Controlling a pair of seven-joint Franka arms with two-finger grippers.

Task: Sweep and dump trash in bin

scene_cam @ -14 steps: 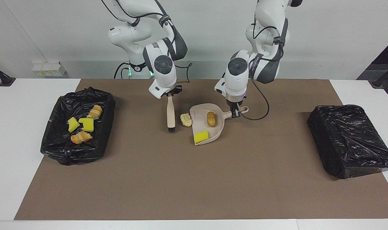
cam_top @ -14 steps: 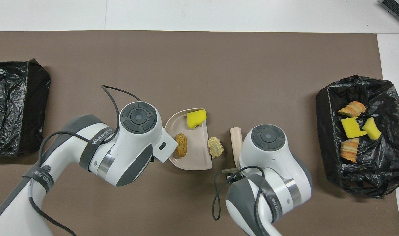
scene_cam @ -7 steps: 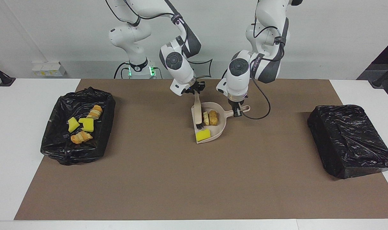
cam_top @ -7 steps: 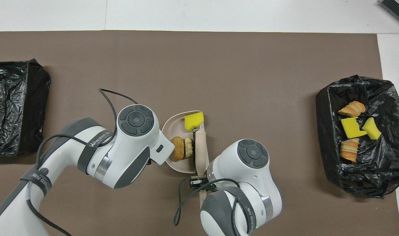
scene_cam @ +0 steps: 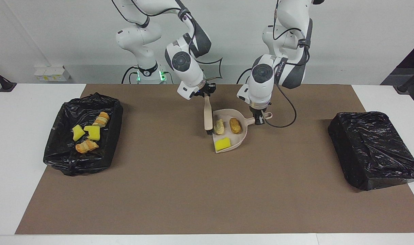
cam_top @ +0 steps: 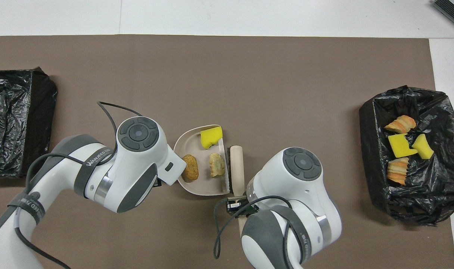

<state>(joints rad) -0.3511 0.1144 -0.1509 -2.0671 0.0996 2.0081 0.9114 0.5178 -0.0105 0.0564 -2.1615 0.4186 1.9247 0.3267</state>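
Dustpan, beige plastic, w/ its three scraps now sits a bit further toward left arm's end vs half a sec ago; beige hand brush has pulled back off its lip. Left gripper pinches dustpan handle, right gripper pinches brush handle. Brown mat on white table, grey wall. Trash: yellow sponge piece, pale lump, tan bread-like lump in pan; four more in black-lined bin.

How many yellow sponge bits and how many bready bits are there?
Yellow sponge pieces: 3, one in the dustpan at, two in the bin at
Bread-like lumps: 4
Total: 7
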